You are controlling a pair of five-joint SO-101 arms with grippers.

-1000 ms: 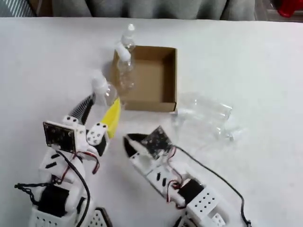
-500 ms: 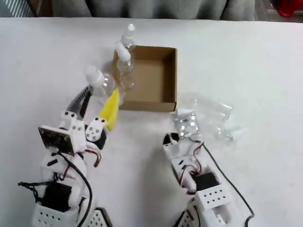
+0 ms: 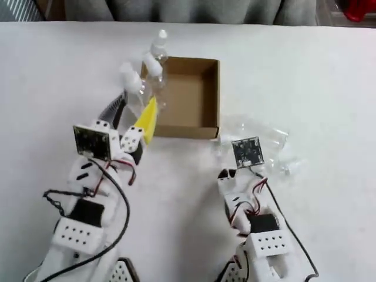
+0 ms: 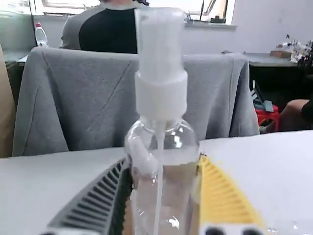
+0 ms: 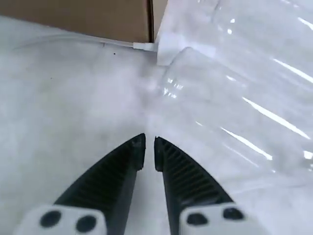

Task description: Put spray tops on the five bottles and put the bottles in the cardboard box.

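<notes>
The white counter (image 3: 305, 76) carries a cardboard box (image 3: 182, 130). The left gripper (image 3: 138, 100) pinches a capped spray bottle (image 4: 161, 161) upright just beside the box (other capped bottles (image 3: 155, 64) seemingly stand inside). It should lift the bottle clear of the rim before releasing. The right gripper (image 5: 149, 147), pressed almost together and empty, hovers near the uncapped bottles (image 5: 234, 112).

Bottle (image 4: 161, 147) in left pincer (image 4: 163, 169): base cut off by left wrist view's edge. Clear bottles (image 3: 258, 140) at 3 o'clock of cardboard box (image 3: 188, 128) blur together, count unclear. Spray-topped bottles (image 3: 156, 59) at box's 10 o'clock overlap, no. unclear.
</notes>
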